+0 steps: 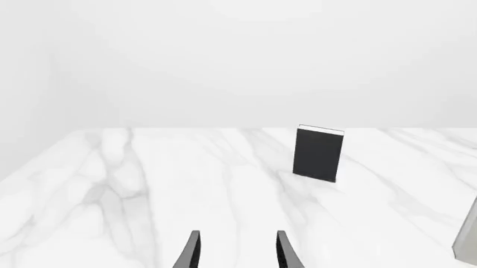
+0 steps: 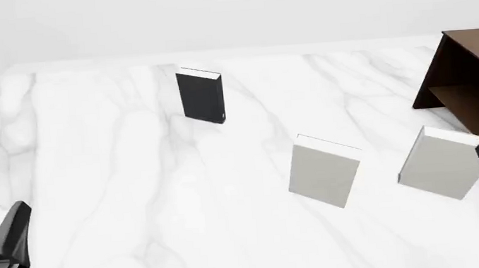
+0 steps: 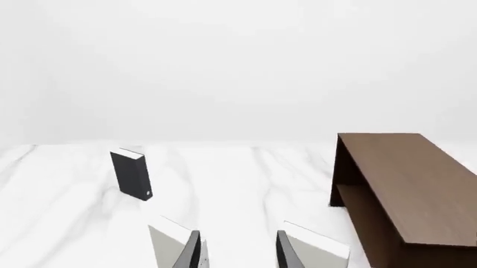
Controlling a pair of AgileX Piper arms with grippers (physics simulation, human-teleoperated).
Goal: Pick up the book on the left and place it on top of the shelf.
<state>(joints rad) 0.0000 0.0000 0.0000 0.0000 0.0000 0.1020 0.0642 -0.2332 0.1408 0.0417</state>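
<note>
Nearest to the camera, the left gripper (image 1: 237,251) hangs low over the marble table (image 2: 99,182) at its near left corner and the right gripper (image 3: 238,250) at the near right edge, and each has its two fingers parted with nothing between them. Further on, two white books (image 2: 324,171) (image 2: 440,163) stand upright side by side on the right half of the table. Beyond them the book (image 2: 201,95) stands upright and alone at the far middle-left, well apart from both grippers, and the shelf (image 2: 472,76) stands at the far right edge with nothing on the part of its flat top that is visible.
</note>
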